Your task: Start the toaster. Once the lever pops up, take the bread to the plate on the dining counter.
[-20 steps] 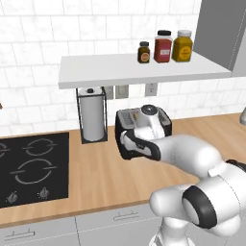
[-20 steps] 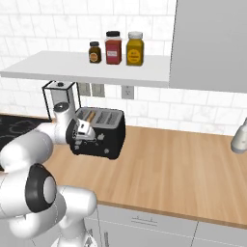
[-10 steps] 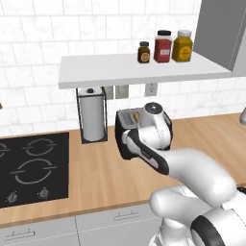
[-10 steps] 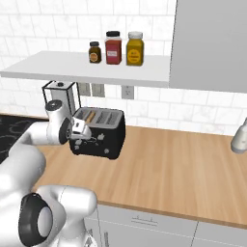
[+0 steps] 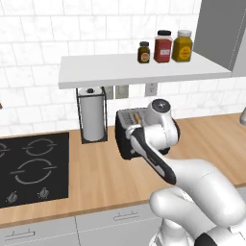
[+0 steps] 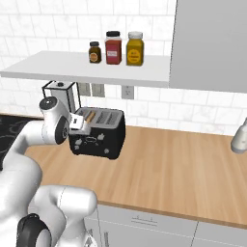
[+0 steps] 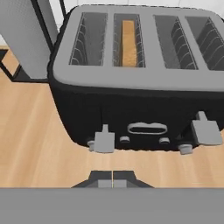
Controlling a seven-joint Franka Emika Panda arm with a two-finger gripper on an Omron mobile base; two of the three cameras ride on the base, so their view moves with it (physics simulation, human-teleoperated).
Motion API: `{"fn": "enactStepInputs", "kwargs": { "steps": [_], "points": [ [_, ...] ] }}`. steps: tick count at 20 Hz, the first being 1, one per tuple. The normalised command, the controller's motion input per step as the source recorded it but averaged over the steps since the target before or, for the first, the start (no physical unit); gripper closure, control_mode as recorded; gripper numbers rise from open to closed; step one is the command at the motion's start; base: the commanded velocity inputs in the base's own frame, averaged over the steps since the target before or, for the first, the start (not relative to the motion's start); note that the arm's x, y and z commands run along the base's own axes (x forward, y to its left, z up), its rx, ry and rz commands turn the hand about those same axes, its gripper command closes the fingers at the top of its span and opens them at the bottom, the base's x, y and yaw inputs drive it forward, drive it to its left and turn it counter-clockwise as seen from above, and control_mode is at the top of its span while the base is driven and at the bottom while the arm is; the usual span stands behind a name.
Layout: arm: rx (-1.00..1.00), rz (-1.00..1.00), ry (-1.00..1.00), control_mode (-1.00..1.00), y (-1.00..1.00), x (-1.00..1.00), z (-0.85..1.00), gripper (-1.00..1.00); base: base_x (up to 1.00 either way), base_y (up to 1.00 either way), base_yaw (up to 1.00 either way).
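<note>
I have the gripper (image 7: pixel 112 180) hanging just in front of the black boxy four-slot toaster (image 7: pixel 144 83) with its silver-grey top, fingers clenched flat together on nothing. That makes sense to me as a pushing pose: closed tips form one blunt point for pressing a lever down, not for picking anything up. The left grey lever tab (image 7: pixel 104 141) sits low on the toaster's front face, just above and slightly left of my fingertips; the right lever tab (image 7: pixel 204 130) is off to the side at a similar height. From here I cannot tell whether the left one is already latched down.

The thin tan slice of bread (image 7: pixel 128 42) stands on edge in the second slot from the left, sunk below the rim, so I judge toasting is either starting or about to. It sits on the left lever's side, which is why I am lined up there.

The toaster rests on a light-wood worktop (image 6: pixel 159 169) against a white tiled wall (image 6: pixel 38 24). A paper towel roll in a black wire stand (image 5: pixel 92 118) is just beside it, a black hob (image 5: pixel 31 166) further along. Above, a white shelf (image 5: pixel 139 69) carries three jars (image 5: pixel 166 47), with wall sockets (image 5: pixel 122 91) beneath it.
</note>
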Motion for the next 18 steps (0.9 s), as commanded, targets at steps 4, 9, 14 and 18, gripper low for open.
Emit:
{"fn": "enactStepInputs", "kwargs": {
  "steps": [4,9,14,18],
  "points": [
    [-0.05,0.0,-0.1,-1.0,0.0,0.0,0.38,1.0,0.0,0.0,0.0],
    [-0.11,0.01,-0.05,-1.0,0.0,0.0,0.19,-1.0,0.0,0.0,0.0],
    [-0.07,0.04,0.0,-1.0,0.0,0.03,0.27,-1.0,0.0,0.0,0.0],
    [0.01,0.06,0.0,-1.0,-0.19,0.03,0.31,-1.0,0.0,0.0,0.0]
  ]
}}
